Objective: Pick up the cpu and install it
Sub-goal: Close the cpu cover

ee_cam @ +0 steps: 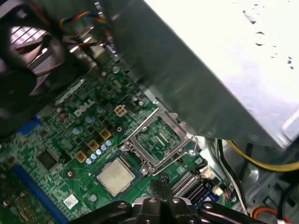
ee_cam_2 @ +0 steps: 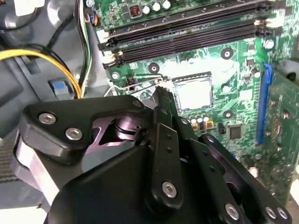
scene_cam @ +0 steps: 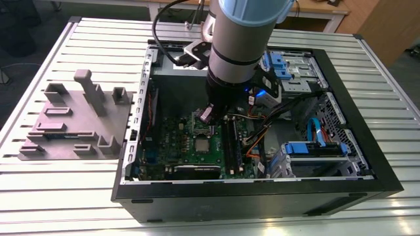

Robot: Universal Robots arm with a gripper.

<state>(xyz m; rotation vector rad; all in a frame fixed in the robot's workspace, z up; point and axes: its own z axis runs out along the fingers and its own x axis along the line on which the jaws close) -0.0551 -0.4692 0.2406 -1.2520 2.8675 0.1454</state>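
Note:
The cpu [scene_cam: 202, 144] lies flat in the motherboard socket, silver top up, inside the open computer case [scene_cam: 367, 162]. It is also in both wrist views: cpu [ee_cam_2: 194, 93], cpu [ee_cam: 115, 176]. The socket's metal frame [ee_cam: 159, 140] is swung open and lies beside the chip, with its wire lever [ee_cam_2: 135, 85] raised. My gripper [scene_cam: 208, 115] hangs low over the board just beside the socket. In both wrist views its fingertips are pressed together with nothing between them: gripper [ee_cam_2: 161, 91], gripper [ee_cam: 161, 183].
Black memory slots [ee_cam_2: 187, 32] run along one side of the socket. A big grey metal box [ee_cam: 224, 70] and a fan [ee_cam: 28, 51] stand close by. Yellow cables [ee_cam_2: 42, 55] pass near the wrist. A grey fixture block [scene_cam: 75, 123] sits on the slatted table [scene_cam: 39, 196] at the exterior view's left.

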